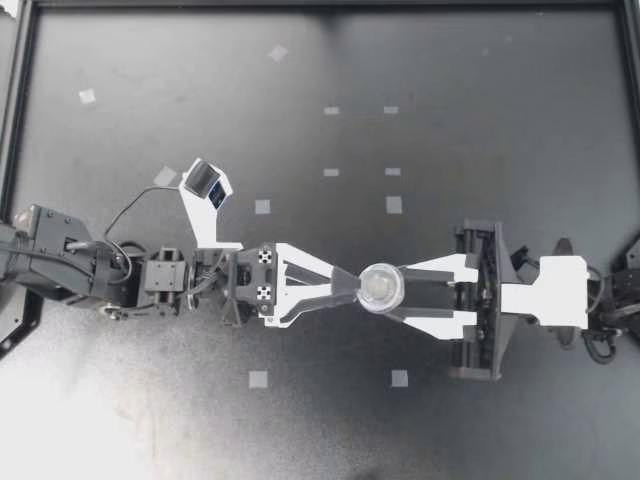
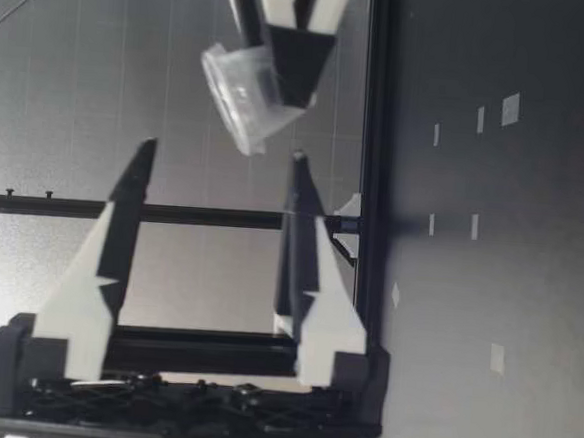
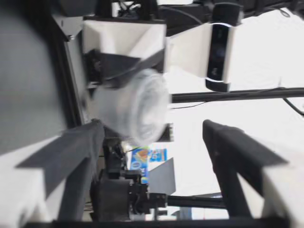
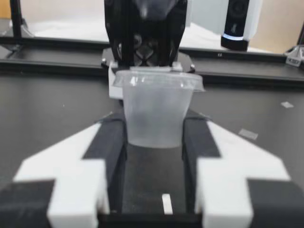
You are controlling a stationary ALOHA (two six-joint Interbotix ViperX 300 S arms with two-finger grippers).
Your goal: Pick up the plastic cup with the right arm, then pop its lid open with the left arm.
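Note:
A small clear plastic cup [image 1: 381, 286] hangs above the middle of the black table. My right gripper [image 1: 402, 290] is shut on it, one finger against each side of the cup [image 4: 154, 111] in the right wrist view. My left gripper [image 1: 347, 288] points at the cup from the opposite side and is open, turned so one finger stands above the other. In the low view its fingers [image 2: 134, 183] stand wide apart, and the tilted cup [image 2: 242, 97] sits just past their tips. In the left wrist view the cup [image 3: 137, 107] is ahead of the fingers, close to one of them.
Small pale tape squares [image 1: 262, 206] dot the table, among them two nearer the front [image 1: 258, 379] [image 1: 399, 377]. A black frame rail [image 1: 320, 6] runs along the far edge and the sides. The left arm's wrist camera [image 1: 205, 181] juts out beside the arm.

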